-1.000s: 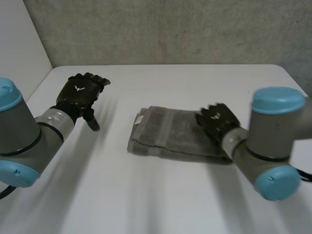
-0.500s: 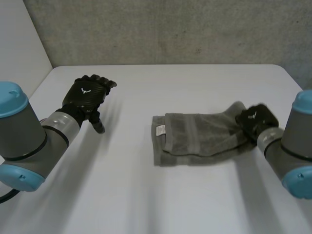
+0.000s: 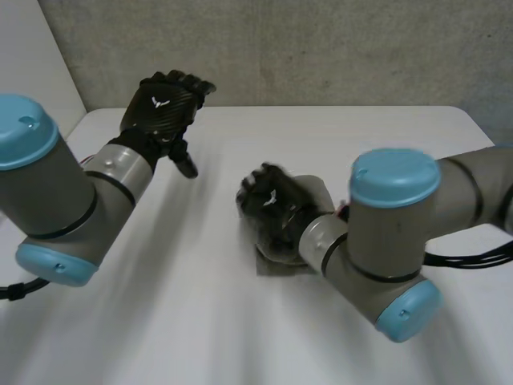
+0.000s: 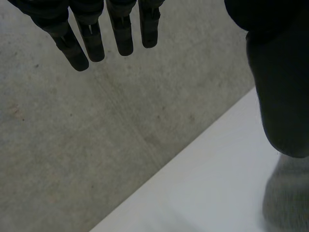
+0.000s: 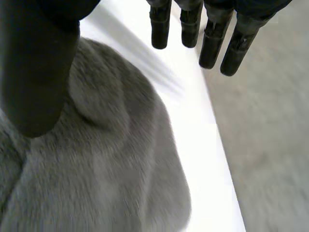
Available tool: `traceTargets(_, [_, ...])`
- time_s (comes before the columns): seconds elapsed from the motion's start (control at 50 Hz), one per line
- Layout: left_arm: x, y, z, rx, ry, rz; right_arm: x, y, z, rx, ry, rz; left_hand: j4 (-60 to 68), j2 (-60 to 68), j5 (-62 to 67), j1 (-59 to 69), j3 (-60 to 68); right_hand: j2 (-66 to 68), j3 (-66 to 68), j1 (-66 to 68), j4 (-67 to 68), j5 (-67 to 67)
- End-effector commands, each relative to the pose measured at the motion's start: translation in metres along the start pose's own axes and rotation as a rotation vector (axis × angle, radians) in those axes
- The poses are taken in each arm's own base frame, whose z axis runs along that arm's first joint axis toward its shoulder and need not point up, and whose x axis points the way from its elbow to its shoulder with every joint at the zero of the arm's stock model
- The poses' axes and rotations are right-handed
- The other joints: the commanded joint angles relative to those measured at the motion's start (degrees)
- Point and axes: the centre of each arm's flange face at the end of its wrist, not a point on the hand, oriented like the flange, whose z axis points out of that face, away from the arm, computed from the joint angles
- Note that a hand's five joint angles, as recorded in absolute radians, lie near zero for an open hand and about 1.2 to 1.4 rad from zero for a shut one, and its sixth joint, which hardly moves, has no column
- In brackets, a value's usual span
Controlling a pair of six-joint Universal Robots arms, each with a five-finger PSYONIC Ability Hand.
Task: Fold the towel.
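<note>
Towel, bunched on the table, lies under the right hand, whose straight fingers reach past it; left hand hovers well apart, fingers straight.

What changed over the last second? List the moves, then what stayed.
The right hand swept from the towel's right end, which it had lifted, leftward across the towel. The towel now lies bunched shorter under it, and the fingers are straight. The left hand rose toward the far wall. Unchanged: the left hand is open and off the towel, which is still on the white table.
</note>
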Motion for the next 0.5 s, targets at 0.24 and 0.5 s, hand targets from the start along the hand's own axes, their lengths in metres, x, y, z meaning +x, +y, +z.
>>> traceTargets(0.24, [0.082,0.037,0.019,-0.092,0.139,-0.165,0.086,0.047,-0.034,-0.122,0.29,0.58,-3.1,-2.6,-10.7,-2.9,-1.9,-3.9,-4.0,-4.8,-4.6,-3.3])
traceTargets(0.5, [0.111,0.105,0.002,-0.32,0.162,-0.146,0.032,0.118,0.01,-0.341,0.132,0.65,-3.2,-2.8,-10.8,-3.1,-2.1,-3.9,-4.0,-4.8,-4.6,-3.3])
